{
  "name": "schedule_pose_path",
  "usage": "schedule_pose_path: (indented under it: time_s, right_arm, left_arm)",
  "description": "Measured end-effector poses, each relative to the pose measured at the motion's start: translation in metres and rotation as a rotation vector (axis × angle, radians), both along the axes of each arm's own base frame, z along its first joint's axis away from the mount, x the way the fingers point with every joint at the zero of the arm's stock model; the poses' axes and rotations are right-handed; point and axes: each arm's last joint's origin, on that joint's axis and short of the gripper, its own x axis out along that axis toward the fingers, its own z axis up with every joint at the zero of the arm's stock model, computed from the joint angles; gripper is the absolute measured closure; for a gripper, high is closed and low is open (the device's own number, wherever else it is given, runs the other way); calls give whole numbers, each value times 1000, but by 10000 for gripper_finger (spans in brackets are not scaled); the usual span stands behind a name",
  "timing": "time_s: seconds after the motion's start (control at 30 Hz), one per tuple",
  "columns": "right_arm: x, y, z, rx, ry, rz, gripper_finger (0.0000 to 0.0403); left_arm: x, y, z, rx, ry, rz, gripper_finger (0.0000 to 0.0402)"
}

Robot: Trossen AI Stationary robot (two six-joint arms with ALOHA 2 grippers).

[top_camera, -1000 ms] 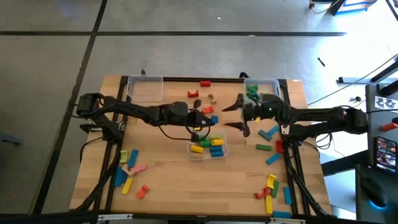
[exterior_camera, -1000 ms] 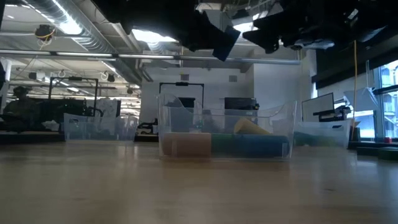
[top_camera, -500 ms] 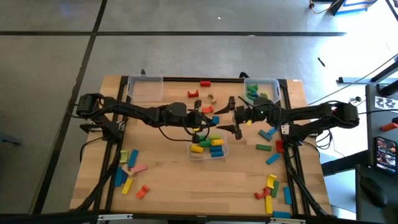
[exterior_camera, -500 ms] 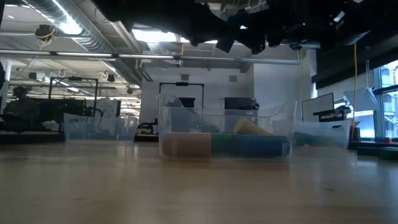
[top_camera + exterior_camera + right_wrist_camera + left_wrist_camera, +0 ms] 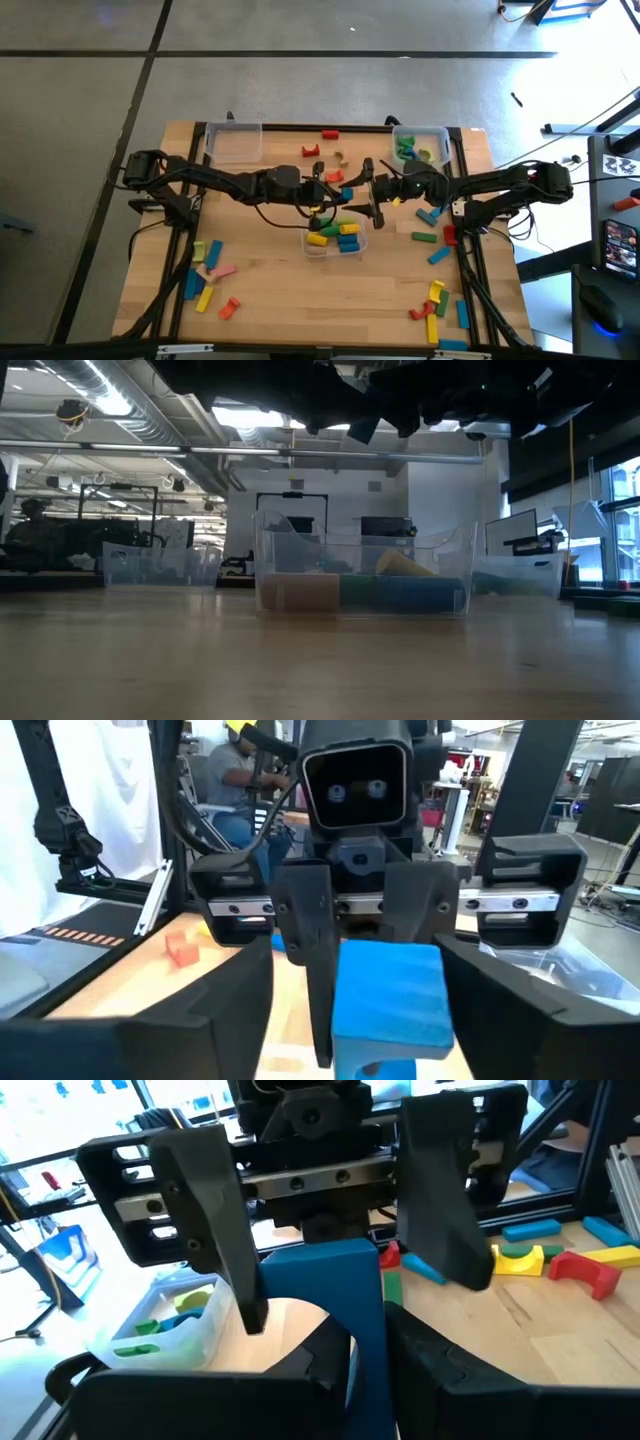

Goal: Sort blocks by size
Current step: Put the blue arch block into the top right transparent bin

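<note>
Above the bench [image 5: 270, 300] middle, I see left gripper [image 5: 343, 192] jaws clamped on one blue block [image 5: 335, 1320], half hidden, right gripper [image 5: 370, 193] jaws spread around it, three clear bins [image 5: 335, 240].

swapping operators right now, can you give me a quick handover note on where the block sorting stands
Left end effector: shut on a blue block, held above the table centre.
Right end effector: open, facing the left one, fingers either side of that blue block; looks like a handover.
Done: the middle bin holds yellow, green, blue and beige blocks; the far right bin holds green and blue ones; the far left bin looks empty.
Left: loose blocks at the near left, near right and far middle.
</note>
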Motion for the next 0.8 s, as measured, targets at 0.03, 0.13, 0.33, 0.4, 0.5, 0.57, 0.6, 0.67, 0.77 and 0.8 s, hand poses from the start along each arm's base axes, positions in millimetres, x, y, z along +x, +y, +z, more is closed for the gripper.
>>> schedule_pose_path:
  time_s: [0.03, 0.13, 0.33, 0.4, 0.5, 0.57, 0.6, 0.67, 0.77, 0.8]
  right_arm:
    - [0, 0, 0, 0, 2, -2, 158]
    - [0, 0, -1, 0, 6, -2, 185]
    - [0, 0, -1, -8, 10, -6, 238]
    - [0, 0, -2, -27, 15, -7, 256]
    - [0, -1, -2, -32, 15, -18, 270]
    - [0, -1, -2, -32, 18, -25, 270]
    - [0, -1, -3, -34, 22, -26, 268]
    - [0, -1, -3, -34, 24, -26, 260]
    - [0, -1, -3, -34, 28, -27, 254]
    - [0, -1, -3, -34, 30, -27, 256]
  left_arm:
    - [0, 0, 0, 0, 0, 0, 355]
    - [0, 0, 0, 0, -1, -1, 355]
    - [0, -1, 0, -4, -2, -4, 354]
    - [0, -1, 0, -19, -3, 0, 354]
    - [0, 0, 0, -31, -4, 6, 354]
    - [0, 0, 0, -33, 0, 7, 348]
    - [0, 0, 0, -34, 1, 8, 341]
    - [0, 0, 0, -34, 2, 9, 321]
    - [0, 0, -1, -34, 7, 8, 285]
    - [-1, 0, 0, -29, 9, 7, 275]
